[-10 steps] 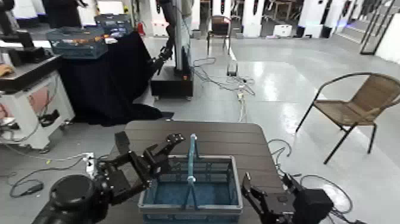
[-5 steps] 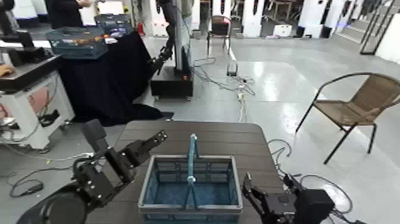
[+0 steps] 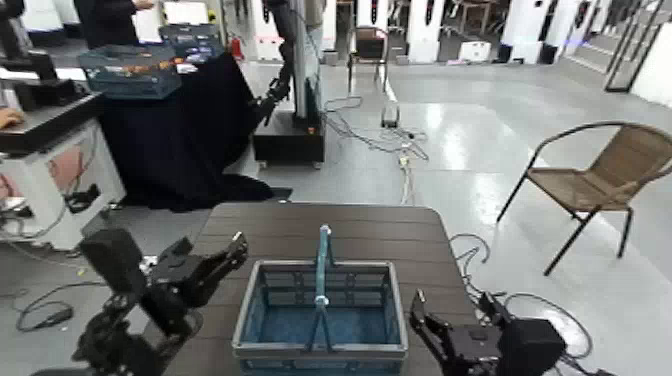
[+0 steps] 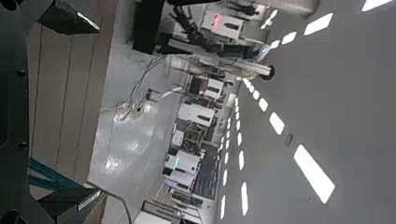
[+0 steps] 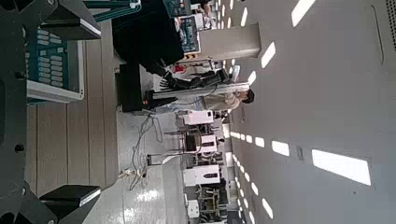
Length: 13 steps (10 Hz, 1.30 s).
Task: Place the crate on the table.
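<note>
The blue-grey lattice crate (image 3: 320,312) with its upright light-blue handle (image 3: 322,262) stands on the near part of the dark brown slatted table (image 3: 330,225). My left gripper (image 3: 218,262) is open and empty, off the crate's left side and apart from it. My right gripper (image 3: 428,325) is open and empty, low beside the crate's right end. The right wrist view shows open fingers (image 5: 67,17) with the crate (image 5: 51,61) on the planks. The left wrist view shows open fingers (image 4: 70,14) over the table (image 4: 61,93).
A wicker chair (image 3: 600,170) stands at the right on the grey floor. A black-draped table (image 3: 180,130) carries a teal crate (image 3: 130,70) at the back left, beside a white workbench (image 3: 50,170). Cables (image 3: 400,140) lie on the floor beyond the table.
My left arm has drawn back to the left, away from the crate's handle. The crate has stayed put on the table. The right arm has not moved.
</note>
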Available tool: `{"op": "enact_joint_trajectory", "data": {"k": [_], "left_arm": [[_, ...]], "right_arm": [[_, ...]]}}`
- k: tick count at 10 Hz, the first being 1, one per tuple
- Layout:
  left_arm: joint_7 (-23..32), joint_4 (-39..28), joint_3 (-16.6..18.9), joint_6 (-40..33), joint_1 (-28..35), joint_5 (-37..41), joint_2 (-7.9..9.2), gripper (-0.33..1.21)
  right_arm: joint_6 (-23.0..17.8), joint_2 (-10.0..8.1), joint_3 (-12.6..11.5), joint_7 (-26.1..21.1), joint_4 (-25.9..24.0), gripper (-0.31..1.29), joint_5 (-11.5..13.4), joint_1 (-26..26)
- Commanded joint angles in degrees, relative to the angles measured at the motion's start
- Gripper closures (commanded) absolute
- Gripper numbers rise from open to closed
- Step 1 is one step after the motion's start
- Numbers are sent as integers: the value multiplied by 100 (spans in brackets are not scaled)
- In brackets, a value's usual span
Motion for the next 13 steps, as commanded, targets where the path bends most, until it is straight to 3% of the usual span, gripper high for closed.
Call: {"op": "enact_joint_trajectory", "data": {"k": [1, 7, 13], "left_arm": [[183, -251, -107, -590, 559, -728, -59, 8], [561, -295, -90, -1504, 1499, -1536, -288, 8], [640, -321, -116, -1654, 1605, -1668, -332, 9]], "right_arm": [[-9, 0, -23, 0, 1, 13, 0, 30], [-53, -9, -76, 53, -8, 13, 9, 91], [-44, 9, -76, 53, -8, 13, 9, 100]]}}
